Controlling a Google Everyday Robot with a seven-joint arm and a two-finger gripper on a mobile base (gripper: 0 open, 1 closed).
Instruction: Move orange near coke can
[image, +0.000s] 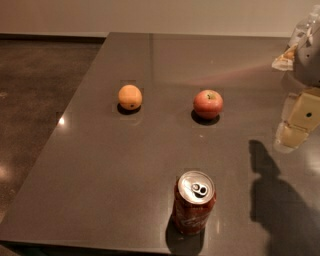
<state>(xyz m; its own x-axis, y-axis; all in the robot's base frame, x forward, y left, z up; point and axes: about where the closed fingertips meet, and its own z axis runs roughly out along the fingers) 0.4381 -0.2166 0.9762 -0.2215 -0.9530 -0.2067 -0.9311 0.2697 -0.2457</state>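
The orange sits on the dark table at the middle left, with a small dark spot on its skin. The coke can stands upright near the table's front edge, its silver top and pull tab showing. My gripper hangs above the table at the far right edge of the view, well apart from the orange and to the upper right of the can. It holds nothing that I can see.
A red apple sits to the right of the orange, between it and the gripper. The arm's shadow falls on the table at the front right. The table's left edge drops to a dark floor.
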